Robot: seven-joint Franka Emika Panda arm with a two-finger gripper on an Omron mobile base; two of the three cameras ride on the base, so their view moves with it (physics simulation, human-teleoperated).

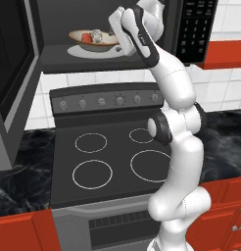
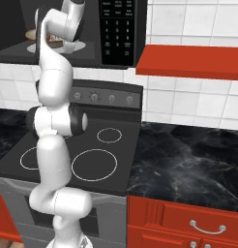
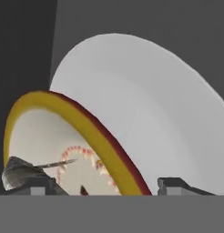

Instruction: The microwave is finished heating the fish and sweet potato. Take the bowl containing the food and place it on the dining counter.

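Note:
The microwave stands open above the stove, its door swung out to the left. Its keypad is on the right. Inside it, the tan-rimmed bowl rests on the white turntable. The orange-red sweet potato and the whitish fish lie in the bowl. My gripper reaches into the cavity at the bowl's right rim. In the hand view the gripper is open, its fingertips either side of the bowl rim, with the fish by the left tip. The dining counter is out of view.
A black four-ring stove sits directly under the microwave, with a knob panel at its back. Black marble counter over red cabinets flanks the stove. A red shelf juts out right of the microwave.

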